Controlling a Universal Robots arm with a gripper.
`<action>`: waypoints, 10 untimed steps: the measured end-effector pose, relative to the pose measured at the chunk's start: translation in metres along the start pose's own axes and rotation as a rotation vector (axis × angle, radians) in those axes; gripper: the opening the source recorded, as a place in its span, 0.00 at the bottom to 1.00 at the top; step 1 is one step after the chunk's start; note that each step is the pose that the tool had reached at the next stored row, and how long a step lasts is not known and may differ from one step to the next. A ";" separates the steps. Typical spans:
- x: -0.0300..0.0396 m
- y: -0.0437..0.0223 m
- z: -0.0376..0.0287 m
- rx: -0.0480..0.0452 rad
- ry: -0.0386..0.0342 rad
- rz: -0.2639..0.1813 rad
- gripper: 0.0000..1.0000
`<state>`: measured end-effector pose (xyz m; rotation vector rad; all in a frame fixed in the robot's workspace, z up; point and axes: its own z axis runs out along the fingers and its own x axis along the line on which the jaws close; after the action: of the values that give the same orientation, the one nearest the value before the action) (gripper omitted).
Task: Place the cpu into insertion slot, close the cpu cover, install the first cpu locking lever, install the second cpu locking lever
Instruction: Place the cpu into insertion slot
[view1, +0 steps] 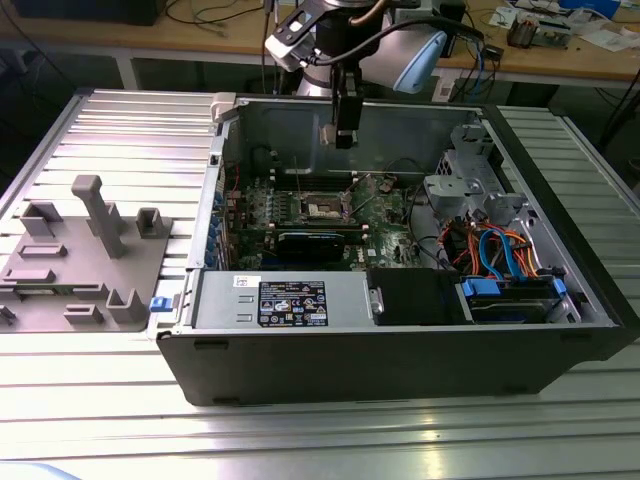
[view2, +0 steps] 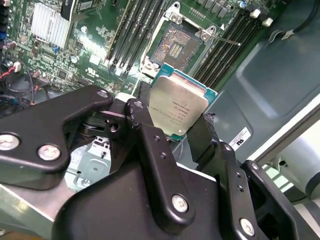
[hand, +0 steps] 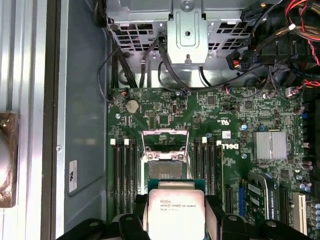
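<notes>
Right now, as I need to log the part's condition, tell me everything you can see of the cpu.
The cpu is a small flat square chip with a silver-grey metal top bearing print and a thin green board edge around it. The gripper clamps it by two opposite sides, metal top facing both wrist cameras. It hangs clear of the open insertion slot, not yet seated.
</notes>
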<state>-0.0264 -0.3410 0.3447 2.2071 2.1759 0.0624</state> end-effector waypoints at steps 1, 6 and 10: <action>0.0001 0.0000 0.0004 0.0000 0.0000 0.001 0.54; 0.0004 -0.0003 0.0053 0.0150 -0.0001 0.001 0.54; 0.0004 -0.0022 0.0361 -0.0054 0.0001 -0.001 0.54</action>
<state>-0.0265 -0.3406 0.3086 2.2030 2.1744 0.0683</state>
